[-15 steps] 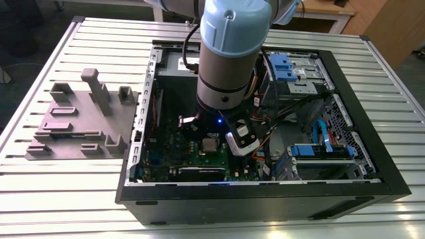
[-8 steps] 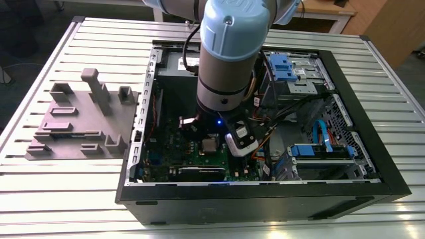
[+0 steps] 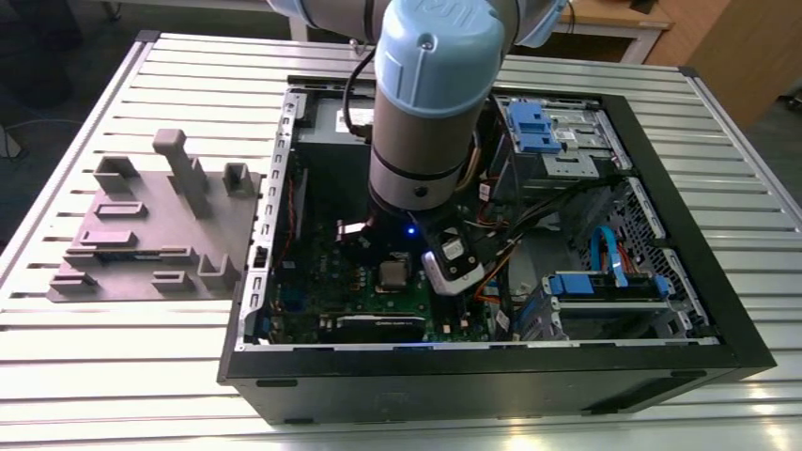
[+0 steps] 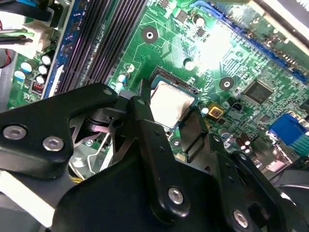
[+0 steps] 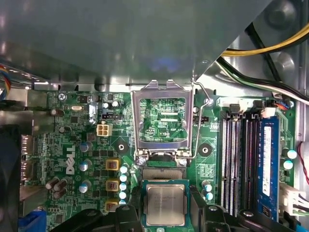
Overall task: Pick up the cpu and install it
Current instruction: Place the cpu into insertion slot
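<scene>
1. You are seeing the cpu (image 3: 394, 273) sitting at its socket on the motherboard (image 5: 53, 140), just below the exterior view's centre.
2. The gripper (image 4: 170, 118) is straddling it; you cannot tell whether it is clamped or released.
3. The retention frame (image 5: 161, 121) is standing open, so locking is seemingly remaining.
4. The chip is lying flat, shiny top up. Being square, it has no long axis, and its edges are running parallel to the socket's.

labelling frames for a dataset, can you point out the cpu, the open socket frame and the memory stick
cpu (image 5: 165, 204): first wrist view, middle of its silver top
socket frame (image 5: 161, 91): first wrist view, bar farthest from the cpu
memory stick (image 5: 268, 159): first wrist view, midway along it
</scene>
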`<state>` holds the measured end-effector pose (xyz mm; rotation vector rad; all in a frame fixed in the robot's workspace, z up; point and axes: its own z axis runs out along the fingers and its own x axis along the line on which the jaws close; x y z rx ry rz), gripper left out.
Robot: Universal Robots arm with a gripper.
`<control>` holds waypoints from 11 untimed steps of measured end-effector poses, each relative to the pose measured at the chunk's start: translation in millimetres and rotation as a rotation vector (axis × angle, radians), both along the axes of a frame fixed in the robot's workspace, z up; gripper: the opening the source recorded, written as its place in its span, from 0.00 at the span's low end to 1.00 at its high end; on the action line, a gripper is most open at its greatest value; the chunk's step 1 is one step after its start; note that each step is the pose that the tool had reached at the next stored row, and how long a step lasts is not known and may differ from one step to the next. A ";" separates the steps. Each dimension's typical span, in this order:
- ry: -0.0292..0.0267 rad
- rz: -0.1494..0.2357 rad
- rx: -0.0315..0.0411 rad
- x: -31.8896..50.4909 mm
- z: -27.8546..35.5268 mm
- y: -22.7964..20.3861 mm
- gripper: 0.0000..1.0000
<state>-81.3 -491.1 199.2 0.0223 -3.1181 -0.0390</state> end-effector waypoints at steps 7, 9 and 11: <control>-0.0001 0.001 0.0079 -0.7 -4.1 0.0 0.47; 0.0000 0.001 0.0080 -0.7 -5.2 0.0 0.47; 0.0001 0.001 0.0080 -0.8 -6.8 0.0 0.47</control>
